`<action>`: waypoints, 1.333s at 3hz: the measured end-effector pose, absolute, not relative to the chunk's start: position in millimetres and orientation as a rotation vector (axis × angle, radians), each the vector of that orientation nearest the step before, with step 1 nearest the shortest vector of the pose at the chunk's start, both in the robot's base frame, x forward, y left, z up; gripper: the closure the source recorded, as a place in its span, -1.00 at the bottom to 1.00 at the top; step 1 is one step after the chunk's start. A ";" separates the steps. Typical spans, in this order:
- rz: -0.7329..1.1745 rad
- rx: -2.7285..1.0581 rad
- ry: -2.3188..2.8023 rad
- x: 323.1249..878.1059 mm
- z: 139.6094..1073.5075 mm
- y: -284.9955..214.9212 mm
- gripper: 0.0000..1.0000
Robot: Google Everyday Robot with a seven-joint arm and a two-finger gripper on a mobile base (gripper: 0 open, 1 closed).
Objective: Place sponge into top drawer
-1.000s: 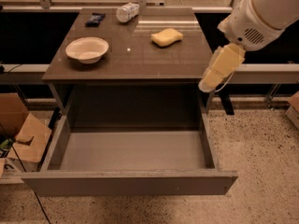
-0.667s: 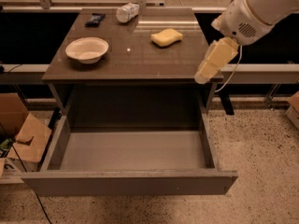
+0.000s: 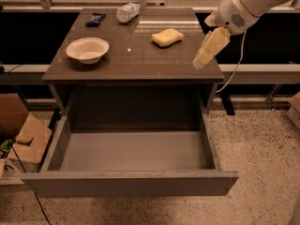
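Observation:
The yellow sponge (image 3: 167,37) lies on the brown table top (image 3: 136,55), right of the middle and toward the back. The top drawer (image 3: 133,151) is pulled wide open below the table and its grey floor is bare. My gripper (image 3: 208,50), with pale yellow blocky fingers, hangs over the table's right front corner, right of the sponge and a little nearer the camera, apart from it. It holds nothing that I can see.
A white bowl (image 3: 87,49) sits on the table's left side. A dark small packet (image 3: 95,18) and a lying plastic bottle (image 3: 127,11) are at the back. Cardboard boxes (image 3: 21,132) stand on the floor at the left. A cable (image 3: 234,69) hangs by the arm.
My gripper has moved slightly down and toward the back, from beside the drawer's right corner to above the table's right front corner, closer to the sponge. The sponge has not moved.

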State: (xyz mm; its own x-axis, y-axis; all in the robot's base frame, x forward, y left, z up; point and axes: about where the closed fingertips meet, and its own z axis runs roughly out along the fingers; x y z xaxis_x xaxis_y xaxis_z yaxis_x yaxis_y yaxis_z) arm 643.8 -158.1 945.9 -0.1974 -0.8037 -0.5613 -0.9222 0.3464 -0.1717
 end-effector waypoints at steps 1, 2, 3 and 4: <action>0.276 -1.484 2.047 645.0 944.7 -157.9 -1.00; 0.306 -1.374 2.056 653.0 935.9 -156.9 -1.00; 0.366 -1.223 2.046 674.3 919.8 -150.3 -1.00; 0.405 -1.103 2.008 709.8 905.6 -139.6 -1.00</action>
State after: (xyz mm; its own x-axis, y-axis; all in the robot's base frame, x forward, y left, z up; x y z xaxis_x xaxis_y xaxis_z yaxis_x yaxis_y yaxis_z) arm 709.8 -139.6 905.6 -0.3071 -0.5632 -0.7672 -0.8166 0.5699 -0.0915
